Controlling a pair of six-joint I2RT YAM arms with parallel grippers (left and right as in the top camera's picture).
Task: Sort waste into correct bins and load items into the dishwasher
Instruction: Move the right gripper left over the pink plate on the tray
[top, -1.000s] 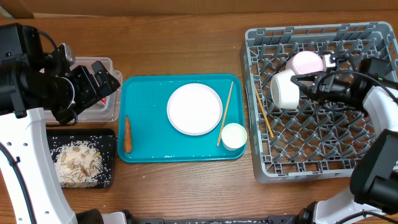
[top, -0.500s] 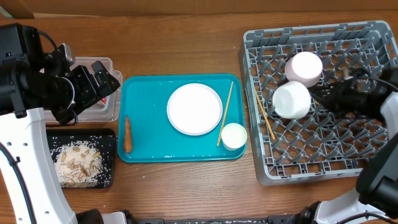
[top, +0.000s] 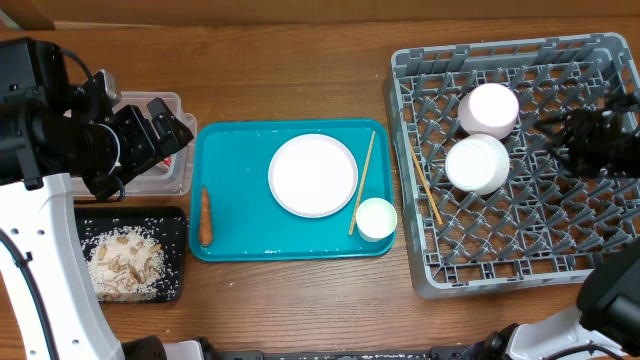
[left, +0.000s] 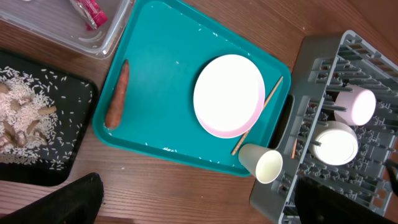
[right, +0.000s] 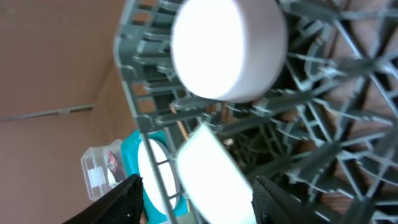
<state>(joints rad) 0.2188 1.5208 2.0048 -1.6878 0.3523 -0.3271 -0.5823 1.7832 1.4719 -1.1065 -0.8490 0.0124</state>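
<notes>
Two bowls lie upside down in the grey dishwasher rack (top: 590, 250): a pinkish one (top: 488, 108) and a white one (top: 477, 163). My right gripper (top: 556, 138) hovers open to their right, apart from both; in its wrist view the white bowl (right: 205, 174) shows between the spread fingers (right: 127, 199). On the teal tray (top: 240, 160) are the plate (top: 313, 175), a chopstick (top: 361, 180) and the cup (top: 376, 219). Another chopstick (top: 427, 185) lies in the rack. My left gripper (top: 172, 128) stays open and empty above the clear tub (top: 165, 100), which holds the red wrapper (left: 87, 11).
A carrot (top: 205, 215) lies at the teal tray's left edge. The black tray (top: 180, 250) at the front left holds rice scraps (top: 125, 262). Upright pegs fill the rack around the bowls.
My right gripper opened and let go of the white bowl, which now rests upside down in the rack. The gripper drew back to the right. The left arm stayed still.
</notes>
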